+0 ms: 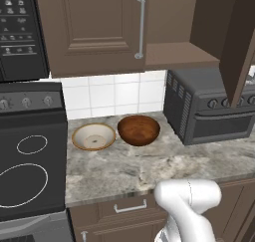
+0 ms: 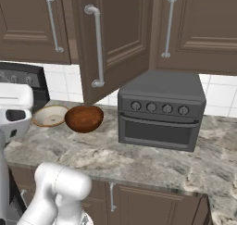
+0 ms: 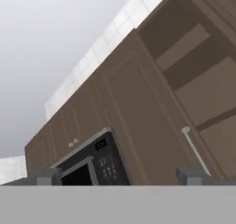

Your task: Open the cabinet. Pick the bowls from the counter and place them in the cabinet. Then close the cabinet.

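The cabinet (image 1: 94, 27) hangs above the counter (image 1: 149, 166). Its left door is closed, and its right door (image 2: 120, 34) stands swung out, baring the shelves (image 3: 198, 75). Two bowls sit side by side on the counter, near the tiled wall. One is shallow with a tan rim and cream inside (image 1: 93, 136) (image 2: 50, 115). To its right is a deeper reddish-brown one (image 1: 139, 130) (image 2: 84, 118). My gripper (image 3: 120, 177) is open, with nothing between its widely spread fingertips (image 3: 46, 176). In the hand view it points up toward the cabinet fronts and microwave, with the closed door's bar handle (image 3: 196, 147) by the right fingertip.
A black toaster oven (image 1: 214, 106) (image 2: 162, 110) stands on the counter right of the bowls, under the open door. A black stovetop (image 1: 30, 171) lies to the left, with a microwave (image 3: 92, 165) above it. Drawers (image 1: 129, 206) run below the counter edge.
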